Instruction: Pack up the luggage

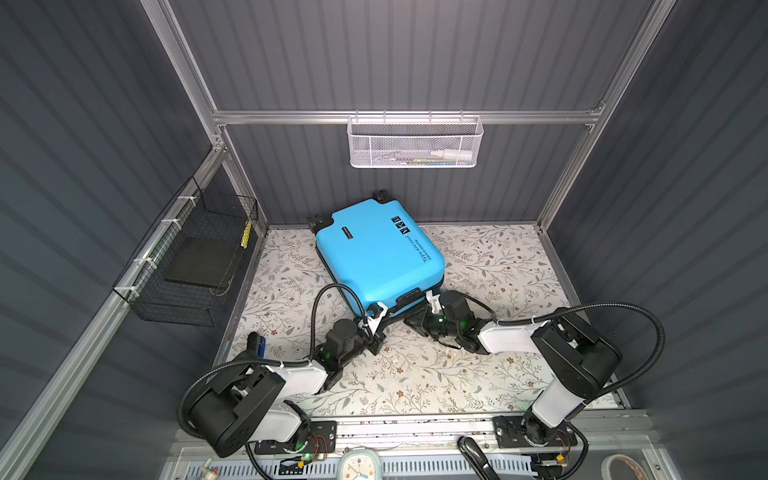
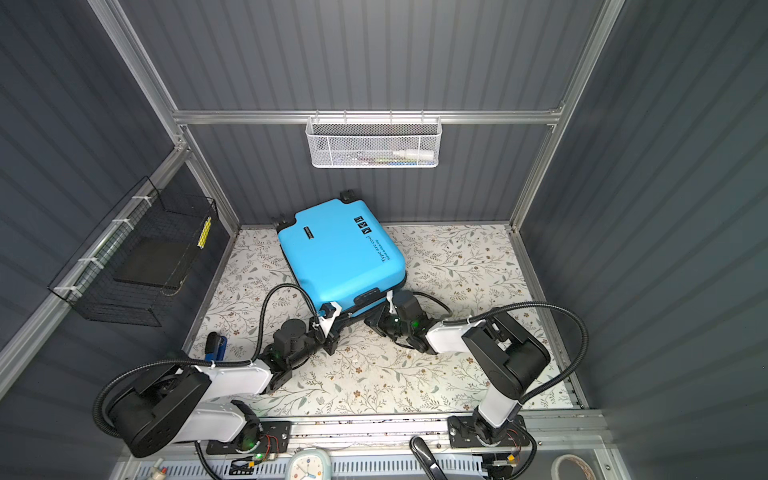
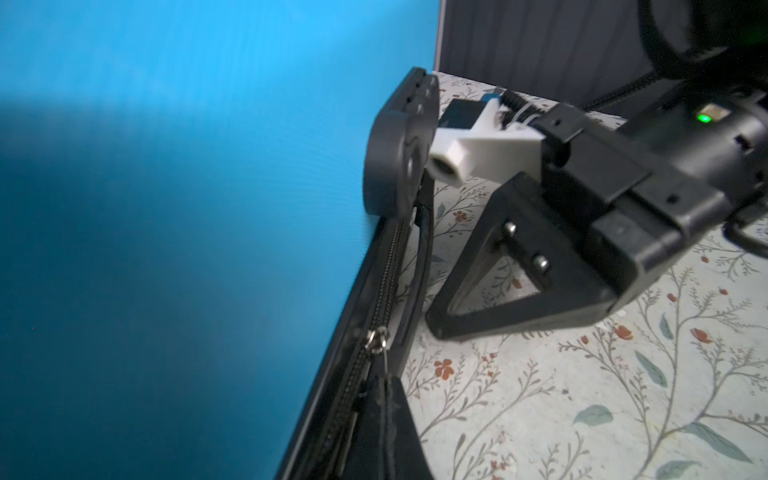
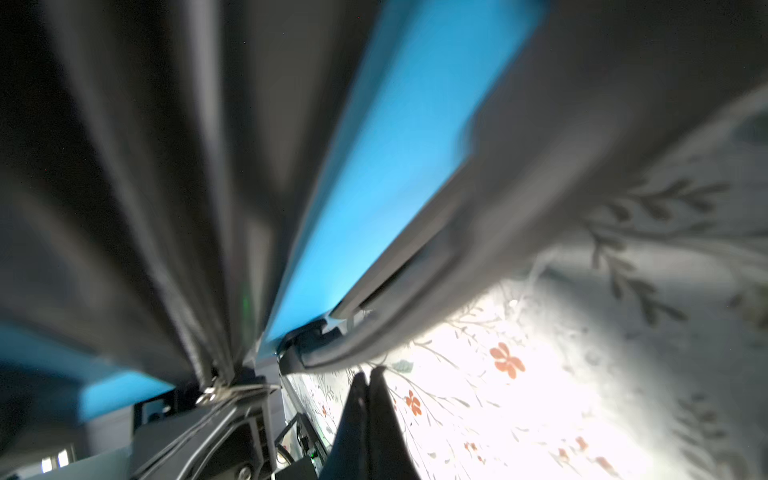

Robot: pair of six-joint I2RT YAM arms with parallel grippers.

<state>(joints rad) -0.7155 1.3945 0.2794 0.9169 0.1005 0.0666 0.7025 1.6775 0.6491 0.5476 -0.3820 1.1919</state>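
Low, left arm [image 1: 299, 374] outstretched toward luggage [image 1: 378, 253]

on the blue luggage [image 1: 374, 266] shell, past the tip of the right gripper [image 4: 368, 376], black print [image 1: 423, 249] reads "type are cool", with a smaller line, "have nice trip", alongside. the little black plate [image 1: 347, 233] farther off is too small to read.

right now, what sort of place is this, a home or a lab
Likely a robot test booth, not a home: grey panel walls on an aluminium frame, two robot arms bolted to a front rail, and a floral-covered table.
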